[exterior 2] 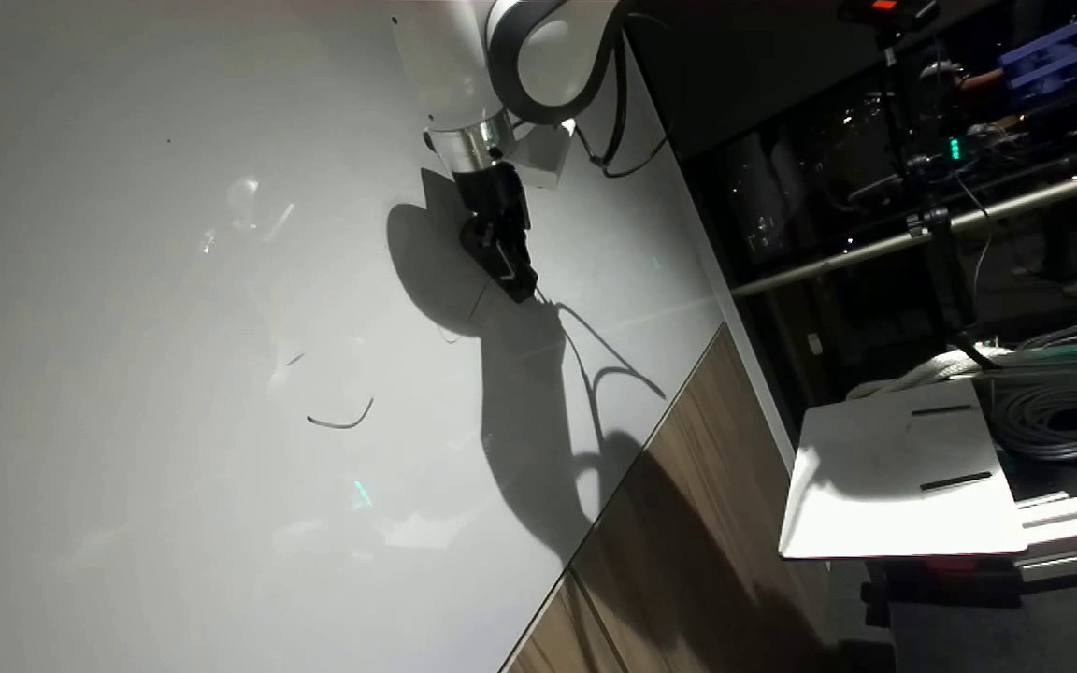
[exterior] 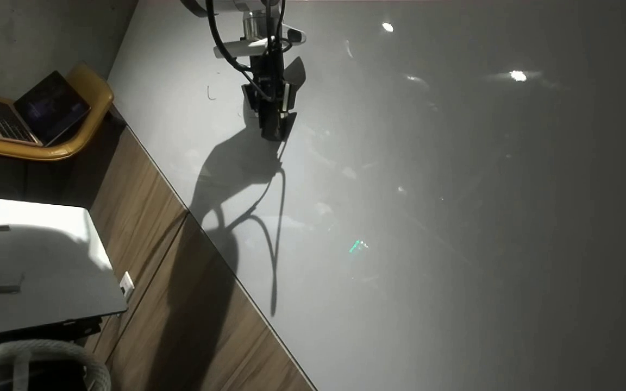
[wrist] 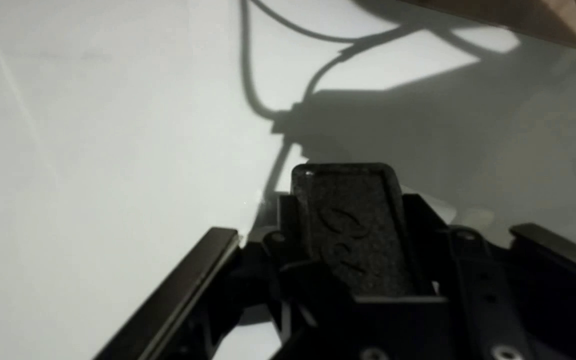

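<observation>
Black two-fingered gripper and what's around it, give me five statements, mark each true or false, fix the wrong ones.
1. The black two-fingered gripper is closed on a dark, speckled rectangular block. True.
2. The pale laptop with black keys is folded shut. False: the laptop stands open on a mustard-yellow curved chair.
3. A grey shadow falls across the glossy white surface and the brown wood-grain panel. True.
4. The boldest curved black stroke touches the block. False: the stroke lies apart from it.
5. A green glint shows on the white surface in both exterior views. True.
</observation>
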### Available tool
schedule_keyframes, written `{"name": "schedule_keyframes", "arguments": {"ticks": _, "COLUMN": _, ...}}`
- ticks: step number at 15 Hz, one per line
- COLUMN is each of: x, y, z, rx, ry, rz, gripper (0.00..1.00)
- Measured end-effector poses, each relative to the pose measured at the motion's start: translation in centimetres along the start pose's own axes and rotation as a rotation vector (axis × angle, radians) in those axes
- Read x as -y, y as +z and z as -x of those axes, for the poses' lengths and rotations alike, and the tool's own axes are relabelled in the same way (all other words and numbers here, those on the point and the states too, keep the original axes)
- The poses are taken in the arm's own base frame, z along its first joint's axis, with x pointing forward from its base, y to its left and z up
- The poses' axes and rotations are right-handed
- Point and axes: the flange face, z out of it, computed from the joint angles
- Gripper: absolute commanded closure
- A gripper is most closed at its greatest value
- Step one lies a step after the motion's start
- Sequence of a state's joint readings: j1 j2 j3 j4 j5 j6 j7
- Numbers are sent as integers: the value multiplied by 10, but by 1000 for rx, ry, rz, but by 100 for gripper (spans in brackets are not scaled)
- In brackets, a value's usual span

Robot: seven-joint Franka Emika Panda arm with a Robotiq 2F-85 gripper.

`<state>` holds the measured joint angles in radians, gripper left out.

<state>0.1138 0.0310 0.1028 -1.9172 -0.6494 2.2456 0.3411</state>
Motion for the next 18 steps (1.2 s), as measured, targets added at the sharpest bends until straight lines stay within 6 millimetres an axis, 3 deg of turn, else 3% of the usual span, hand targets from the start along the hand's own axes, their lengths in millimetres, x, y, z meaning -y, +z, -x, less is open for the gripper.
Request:
{"name": "schedule_keyframes", "arguments": {"ticks": 9, "x": 151, "y": -25, "z": -31, "rx": -14, "ry": -159, "rz": -86, "gripper": 71}}
{"name": "schedule_keyframes", "arguments": {"ticks": 18, "x": 250, "y": -42, "z": -60, "rx": 33, "ry": -247, "rz": -88, "gripper": 71}}
